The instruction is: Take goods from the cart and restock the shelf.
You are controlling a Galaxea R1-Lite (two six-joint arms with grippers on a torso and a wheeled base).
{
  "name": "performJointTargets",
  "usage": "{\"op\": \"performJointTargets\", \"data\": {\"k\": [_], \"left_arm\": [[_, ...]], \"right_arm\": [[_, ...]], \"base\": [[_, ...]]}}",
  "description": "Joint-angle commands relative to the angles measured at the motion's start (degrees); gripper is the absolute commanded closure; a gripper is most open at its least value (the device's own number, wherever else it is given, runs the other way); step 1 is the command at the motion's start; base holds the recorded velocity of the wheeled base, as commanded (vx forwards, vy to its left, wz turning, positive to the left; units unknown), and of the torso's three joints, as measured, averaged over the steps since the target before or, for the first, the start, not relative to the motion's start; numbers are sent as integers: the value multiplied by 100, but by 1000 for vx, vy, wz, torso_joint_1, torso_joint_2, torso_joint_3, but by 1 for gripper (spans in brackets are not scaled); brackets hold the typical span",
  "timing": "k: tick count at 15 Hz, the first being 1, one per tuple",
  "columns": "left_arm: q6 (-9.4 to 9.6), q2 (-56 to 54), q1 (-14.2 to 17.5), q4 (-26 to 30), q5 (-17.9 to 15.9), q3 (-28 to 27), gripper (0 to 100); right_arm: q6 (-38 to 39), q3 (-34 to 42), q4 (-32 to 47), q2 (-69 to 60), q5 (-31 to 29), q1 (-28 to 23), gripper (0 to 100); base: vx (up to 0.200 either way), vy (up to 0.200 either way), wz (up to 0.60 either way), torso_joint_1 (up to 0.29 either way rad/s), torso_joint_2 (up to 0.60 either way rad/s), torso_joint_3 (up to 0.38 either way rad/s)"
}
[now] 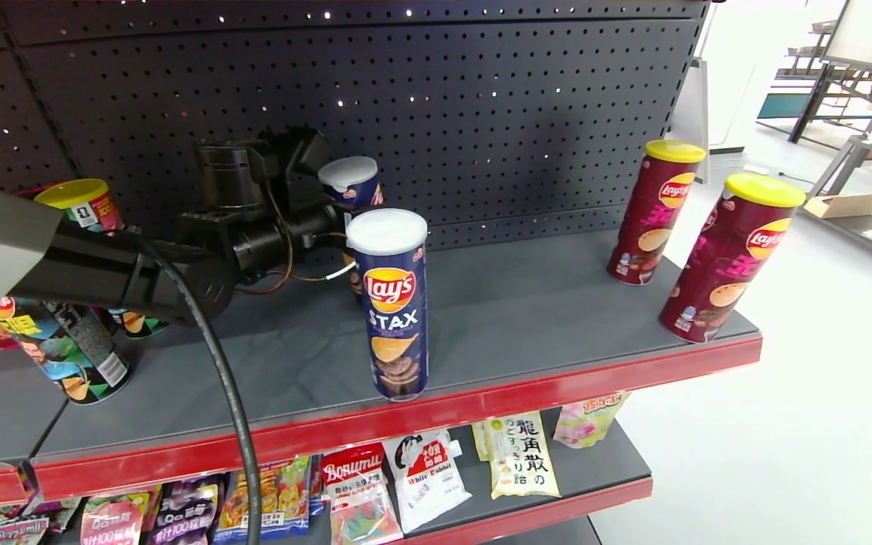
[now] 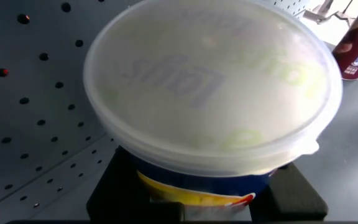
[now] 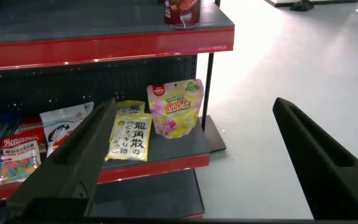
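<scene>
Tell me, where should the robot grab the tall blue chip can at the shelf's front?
Probably grip the blue can around the middle of its round body, coming level from the open front of the shelf. It stands upright by the red edge, with bare shelf either side for the jaws.

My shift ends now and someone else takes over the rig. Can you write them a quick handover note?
Left gripper: shut on a blue can at the back of the shelf, close to the pegboard.
Right gripper: open, empty, facing the snack bags on the lower level.
Done: a second blue can stands at the shelf's front edge; two maroon cans stand at its right end.
Left: release the held can, back the arm out, fetch more from the cart.
</scene>
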Motion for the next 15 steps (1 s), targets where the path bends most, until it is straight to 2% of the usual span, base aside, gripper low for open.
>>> {"op": "performJointTargets", "data": {"k": [1, 4, 5, 13, 15], "left_arm": [[1, 19, -10, -7, 1, 3, 100], [1, 37, -18, -24, -8, -5, 100], [1, 46, -36, -24, -8, 3, 0], [1, -7, -36, -24, -8, 30, 0], [10, -200, -18, -24, -17, 311, 0]], "right_arm": [[-4, 1, 0, -2, 6, 1, 0], [-4, 1, 0, -2, 6, 1, 0], [-4, 1, 0, -2, -3, 1, 0], [-4, 1, 0, -2, -3, 1, 0], [-4, 1, 0, -2, -3, 1, 0]], "base": [[0, 0, 0, 0, 0, 0], [0, 0, 0, 0, 0, 0], [0, 0, 0, 0, 0, 0], [0, 0, 0, 0, 0, 0], [0, 0, 0, 0, 0, 0]]}}
